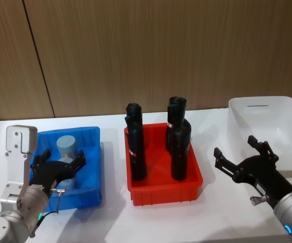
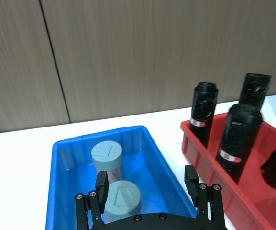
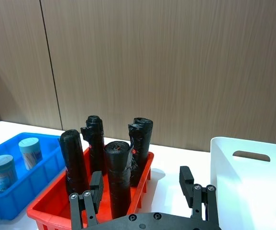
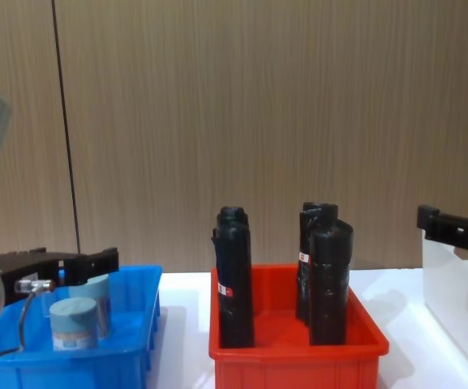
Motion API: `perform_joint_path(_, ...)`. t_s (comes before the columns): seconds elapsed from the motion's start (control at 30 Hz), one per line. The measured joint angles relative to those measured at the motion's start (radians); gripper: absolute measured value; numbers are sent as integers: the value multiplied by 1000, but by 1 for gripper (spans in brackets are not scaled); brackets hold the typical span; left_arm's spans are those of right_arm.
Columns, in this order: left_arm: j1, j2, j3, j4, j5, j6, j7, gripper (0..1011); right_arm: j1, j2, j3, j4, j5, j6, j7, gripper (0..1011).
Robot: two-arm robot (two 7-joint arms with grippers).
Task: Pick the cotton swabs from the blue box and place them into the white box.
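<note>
Two cotton swab tubs stand in the blue box (image 1: 92,152) at the left: one tub (image 1: 66,145) toward the back, the other (image 1: 64,166) nearer the front. My left gripper (image 1: 62,161) hovers open just above the near tub, its fingers on either side and apart from it. The left wrist view shows the near tub (image 2: 122,199) between the open fingers (image 2: 102,186) and the far tub (image 2: 106,157) behind. At the far right stands the white box (image 1: 287,109). My right gripper (image 1: 235,147) is open in front of it, holding nothing.
A red bin (image 1: 163,190) with several tall black rolls (image 1: 135,147) stands between the two boxes. White tabletop lies in front of the bins and between them. A wood-panelled wall closes the back.
</note>
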Motion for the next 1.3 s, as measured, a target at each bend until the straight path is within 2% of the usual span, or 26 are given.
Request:
perform_joint_path(0.27,-16,-5,-14,45,-25,11,-3,1004,0,0,0,0,0,0,0,1001)
perform_joint_path(0.6,-47,-16,-25,119,-39,30,-39,1004,0,0,0,0,0,0,0,1001)
perform_joint_path(1.3,-114,-48,-28,256,-9,51,-111,1004,0,0,0,0,0,0,0,1001)
